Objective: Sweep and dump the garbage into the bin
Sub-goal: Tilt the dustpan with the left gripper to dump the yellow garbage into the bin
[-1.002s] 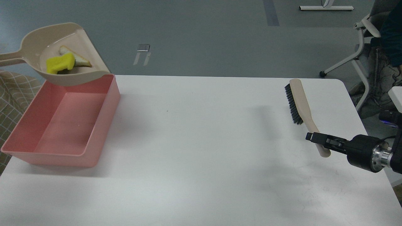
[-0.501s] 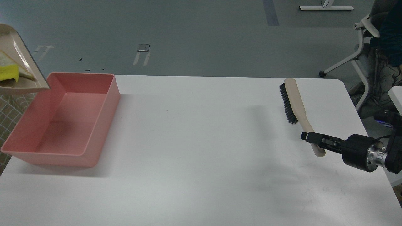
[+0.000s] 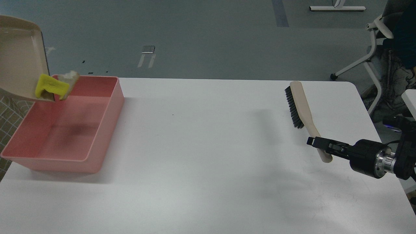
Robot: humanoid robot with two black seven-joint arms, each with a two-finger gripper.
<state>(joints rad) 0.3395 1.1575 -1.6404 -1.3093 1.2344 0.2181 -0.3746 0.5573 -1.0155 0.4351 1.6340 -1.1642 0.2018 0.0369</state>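
Note:
The salmon-pink bin [image 3: 107, 110] stands at the table's far left. A beige dustpan [image 3: 18, 55] is tilted steeply above the bin's far left corner. The yellow scrap [image 3: 48, 86] and a pale beige piece [image 3: 70, 78] are sliding off the dustpan's lip over the bin. My left gripper is out of view past the left edge. My right gripper [image 3: 317, 144] at the right is shut on the handle of a beige brush [image 3: 300, 104] with black bristles, held just above the table.
The white table [image 3: 208, 162] spans the view; its right edge is close to my right arm. An office chair [image 3: 380, 48] stands past the far right corner. A checked cloth [image 3: 9, 110] shows left of the bin.
The dustpan swung left to the bin's far left corner, then tipped up steeply; the garbage slid from inside it to its lip over the bin. The right gripper with the brush drifted slightly left.

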